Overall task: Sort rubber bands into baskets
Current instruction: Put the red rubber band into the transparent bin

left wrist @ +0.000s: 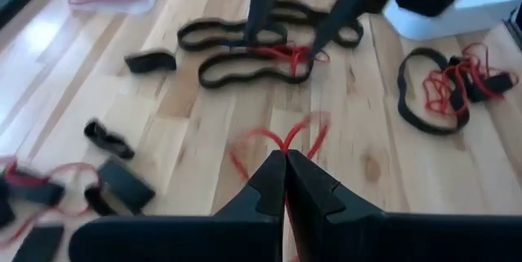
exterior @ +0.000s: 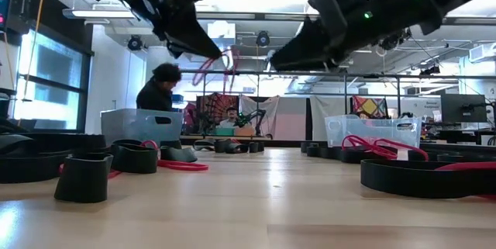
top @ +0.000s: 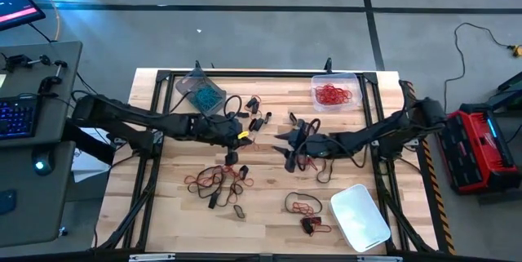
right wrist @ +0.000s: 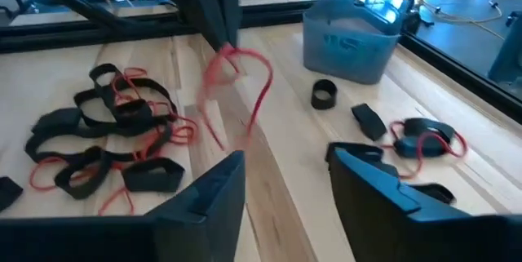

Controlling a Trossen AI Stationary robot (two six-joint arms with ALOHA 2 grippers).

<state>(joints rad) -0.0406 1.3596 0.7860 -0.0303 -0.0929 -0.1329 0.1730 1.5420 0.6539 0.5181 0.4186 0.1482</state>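
Note:
My left gripper (top: 242, 137) is shut on a red rubber band (right wrist: 238, 78) above the middle of the table. My right gripper (top: 287, 146) is open and empty just to its right, over a black band with a red one (left wrist: 253, 59). It also shows in its own wrist view (right wrist: 285, 172). Red and black bands lie loose in clumps (top: 218, 182) on the wood. A grey-tinted basket (top: 198, 89) holds teal bands at the far left. A clear basket (top: 335, 92) holds red bands at the far right. A whitish basket (top: 360, 216) stands near the front right. My left gripper pinches the red band between its two shut fingertips (left wrist: 285, 166), which slant down from the table's left. The band's loop (right wrist: 245, 91) hangs slack below the tips, lifted clear of the table. It also shows in the low view (exterior: 218, 61).
More band clumps lie at the near middle (top: 303, 206) and by the far middle (top: 257, 119). Small black pieces (top: 236, 210) are scattered about. A dark frame (top: 245, 74) edges the table. A person (exterior: 160, 88) is in the room behind.

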